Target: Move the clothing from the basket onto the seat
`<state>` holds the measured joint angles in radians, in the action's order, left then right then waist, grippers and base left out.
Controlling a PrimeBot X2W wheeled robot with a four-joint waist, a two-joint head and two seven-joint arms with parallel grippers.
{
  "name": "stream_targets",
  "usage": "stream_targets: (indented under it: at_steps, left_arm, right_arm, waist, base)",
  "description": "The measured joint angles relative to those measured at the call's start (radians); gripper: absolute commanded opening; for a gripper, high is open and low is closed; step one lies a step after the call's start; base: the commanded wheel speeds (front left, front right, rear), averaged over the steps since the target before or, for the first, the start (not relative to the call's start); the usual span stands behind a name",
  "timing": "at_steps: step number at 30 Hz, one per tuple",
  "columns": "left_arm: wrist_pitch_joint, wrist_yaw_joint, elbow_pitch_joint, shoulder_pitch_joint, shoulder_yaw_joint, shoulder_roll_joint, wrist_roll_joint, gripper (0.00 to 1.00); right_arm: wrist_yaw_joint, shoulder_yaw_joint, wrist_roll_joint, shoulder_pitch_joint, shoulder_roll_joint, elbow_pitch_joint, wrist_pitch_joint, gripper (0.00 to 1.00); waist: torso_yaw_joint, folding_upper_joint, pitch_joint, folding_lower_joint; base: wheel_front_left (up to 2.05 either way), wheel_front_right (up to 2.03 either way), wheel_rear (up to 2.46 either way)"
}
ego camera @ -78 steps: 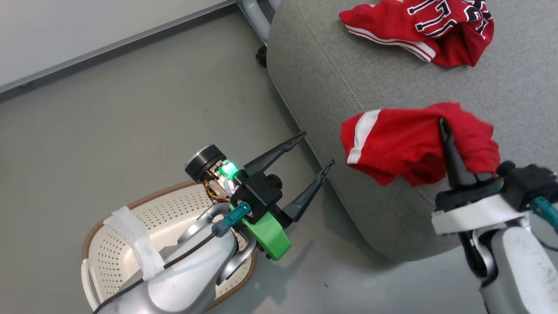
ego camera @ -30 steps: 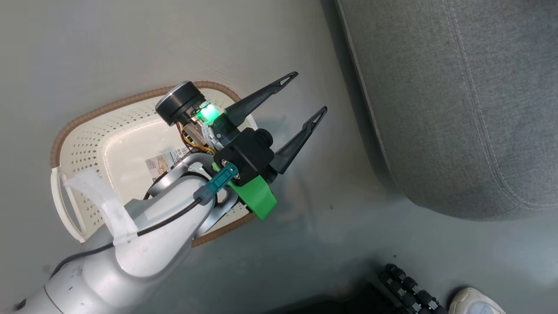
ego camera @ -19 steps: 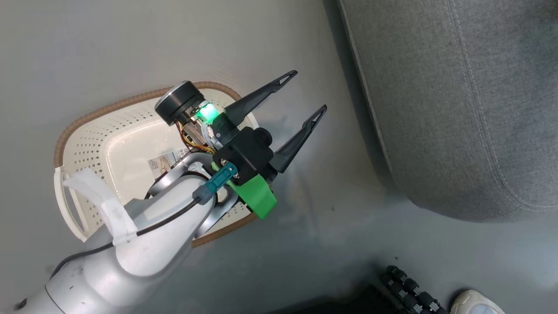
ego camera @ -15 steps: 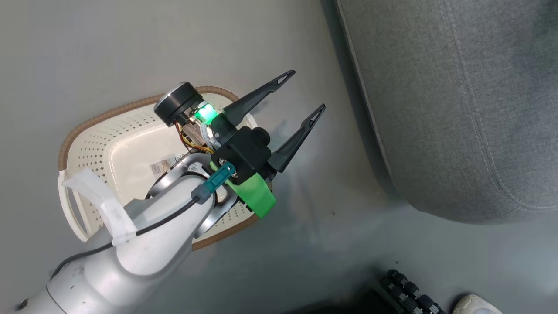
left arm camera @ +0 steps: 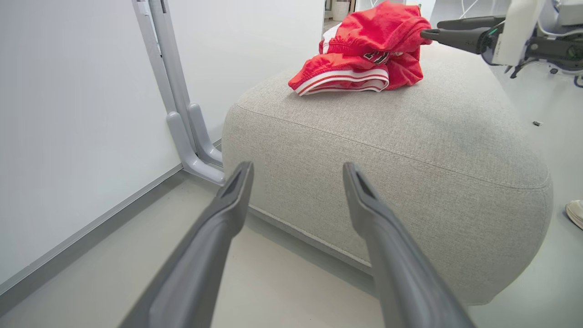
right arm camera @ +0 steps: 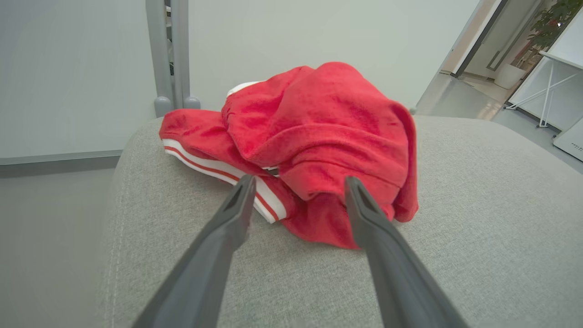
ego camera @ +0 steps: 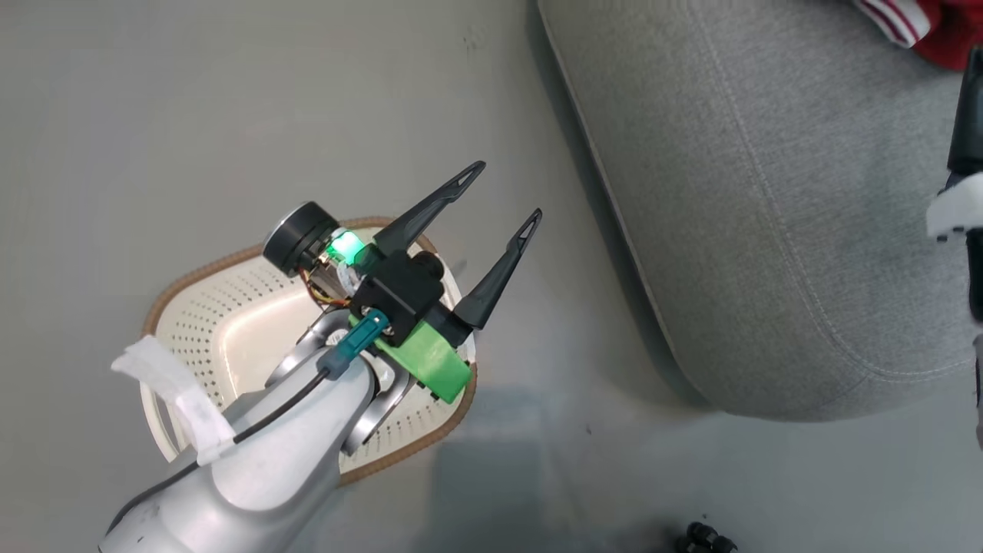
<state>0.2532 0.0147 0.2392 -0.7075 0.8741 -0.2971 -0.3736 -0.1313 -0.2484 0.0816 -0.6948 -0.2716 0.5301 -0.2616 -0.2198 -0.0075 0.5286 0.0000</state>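
The right gripper [right arm camera: 299,180] stands wide open with nothing between its fingers. The clothing [right arm camera: 319,123] lies heaped just ahead of its tips, the red pieces bunched together with a white-striped hem lowest. Whether a tip touches the cloth I cannot tell. Under the gripper and out to either side spreads the seat [right arm camera: 455,228], which bears the whole heap.

The left gripper [ego camera: 508,190] is likewise spread wide and empty. It hovers over the floor [ego camera: 230,115] with the basket [ego camera: 192,276] behind and beneath it and the seat's side ahead. What shows of the basket's inside is bare, though the arm [ego camera: 269,461] hides part of it.

I judge the task all but done. The garments sit on the seat, nothing visible is left to fetch, and only drawing the arms clear is left.

The seat is grey woven fabric, rounded, with a stitched seam. The floor is smooth grey. Beyond are a pale wall [left arm camera: 68,114], a grey post [left arm camera: 164,68] and an open doorway [right arm camera: 496,59].
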Motion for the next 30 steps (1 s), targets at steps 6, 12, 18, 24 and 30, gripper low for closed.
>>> stream_targets:
  at_steps: [6,12,18,24,30]
  left_arm:
    - [0.007,-0.029,0.012,0.061,-0.050,0.007,-0.028,1.00]
    - [0.009,-0.060,-0.010,0.141,-0.148,0.012,-0.041,1.00]
    - [0.009,-0.068,-0.024,0.232,-0.257,0.027,-0.038,1.00]
    - [0.009,-0.068,-0.036,0.308,-0.374,0.047,-0.014,1.00]
    - [0.011,-0.056,-0.049,0.372,-0.502,0.072,0.018,1.00]
  right_arm:
    - [0.000,0.038,0.031,0.132,0.013,-0.114,0.000,1.00]
    - [0.000,0.089,0.053,0.215,0.034,-0.211,0.000,1.00]
    - [0.000,0.129,0.060,0.281,0.058,-0.277,0.000,1.00]
    - [0.000,0.164,0.061,0.318,0.085,-0.309,0.000,1.00]
    - [0.000,0.195,0.061,0.333,0.119,-0.328,0.000,1.00]
  waist:
    - [0.004,0.0000,-0.083,0.0000]
    - [0.024,0.0000,-0.159,0.0000]
    - [0.071,0.0000,-0.221,0.0000]
    - [0.138,0.0000,-0.269,0.0000]
    - [0.205,0.0000,-0.313,0.0000]
  base:
    - [0.00,0.00,0.00]
    - [0.00,0.00,0.00]
    - [0.00,0.00,0.00]
    - [0.00,0.00,0.00]
    - [0.00,0.00,0.00]
